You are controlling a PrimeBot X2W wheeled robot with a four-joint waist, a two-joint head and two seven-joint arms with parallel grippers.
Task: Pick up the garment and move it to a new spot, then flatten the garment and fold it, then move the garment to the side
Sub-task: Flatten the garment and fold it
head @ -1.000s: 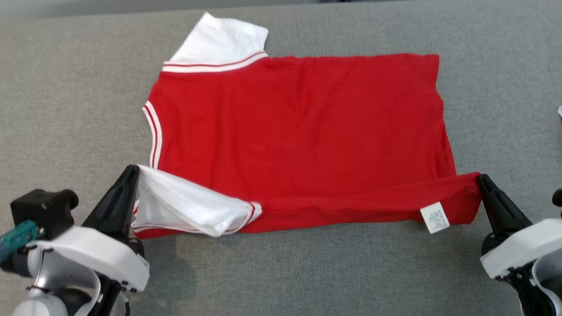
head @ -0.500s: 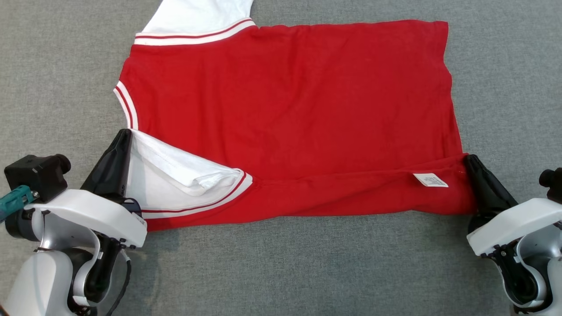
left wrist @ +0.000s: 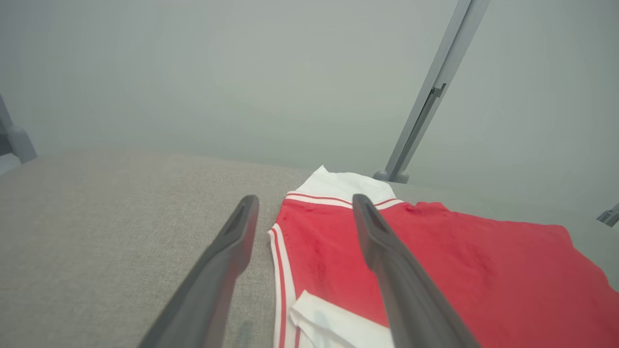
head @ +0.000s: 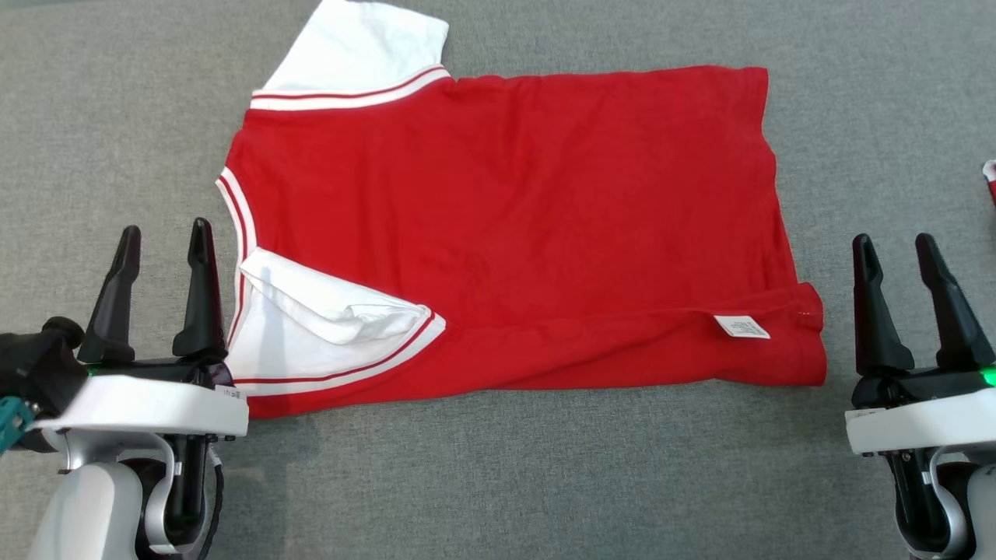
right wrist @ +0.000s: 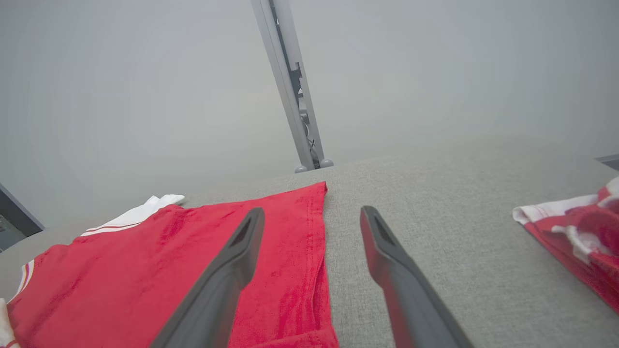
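The garment (head: 513, 225) is a red shirt with white, red-striped sleeves, lying flat on the grey table (head: 498, 482). Its near edge is folded over, so a white sleeve (head: 327, 327) and a small white label (head: 741, 327) lie on top. My left gripper (head: 162, 237) stands open just left of the collar edge, holding nothing. In the left wrist view the left gripper (left wrist: 304, 205) frames the garment (left wrist: 435, 261) and its striped collar. My right gripper (head: 895, 245) stands open just right of the hem, empty. From the right wrist, the right gripper (right wrist: 312, 215) sits beside the garment (right wrist: 193, 261).
Another red-and-white cloth (right wrist: 575, 227) lies on the table to the right, its edge (head: 990, 175) at the head view's right border. Grey metal posts (left wrist: 425, 106) (right wrist: 290, 87) rise beyond the table's far edge. Bare grey table surrounds the garment.
Both grippers have let go of the garment's near corners, opened wide and drawn back to either side. The folded near edge now lies flat on the shirt. The head camera has shifted.
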